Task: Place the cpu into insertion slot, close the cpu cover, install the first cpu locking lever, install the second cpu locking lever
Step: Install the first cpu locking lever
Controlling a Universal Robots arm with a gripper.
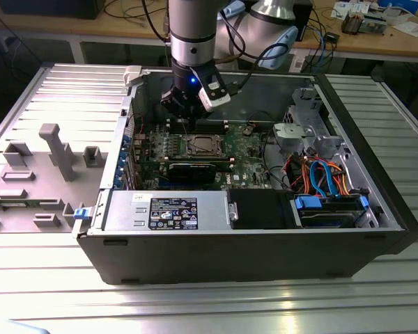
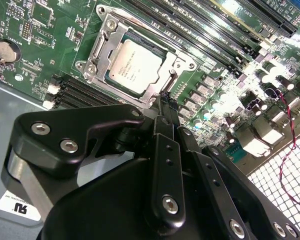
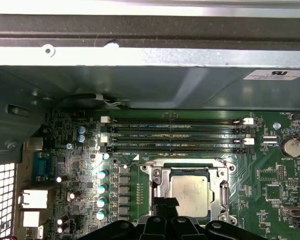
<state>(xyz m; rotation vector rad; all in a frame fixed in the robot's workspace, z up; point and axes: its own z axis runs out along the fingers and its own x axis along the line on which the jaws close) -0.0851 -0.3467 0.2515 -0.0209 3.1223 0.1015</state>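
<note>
Ribbed metal bench (image 1: 195, 306) carries the open computer case (image 1: 265, 257), and my arm reaches down into it.
I see the gripper (image 1: 188, 117) low over the green board (image 2: 35, 30). Its fingers (image 2: 166, 145) are together, with the tips at the edge of the cpu cover (image 2: 106, 35). In both wrist views the cpu (image 2: 135, 67) (image 3: 190, 194) sits in the insertion slot (image 1: 199, 146), silver top upward. The cover lies flat around it, so the chip shows through the window. Long black memory slots (image 3: 175, 134) run just beside the socket. I cannot tell if the fingers touch the frame or only hang above it.
</note>
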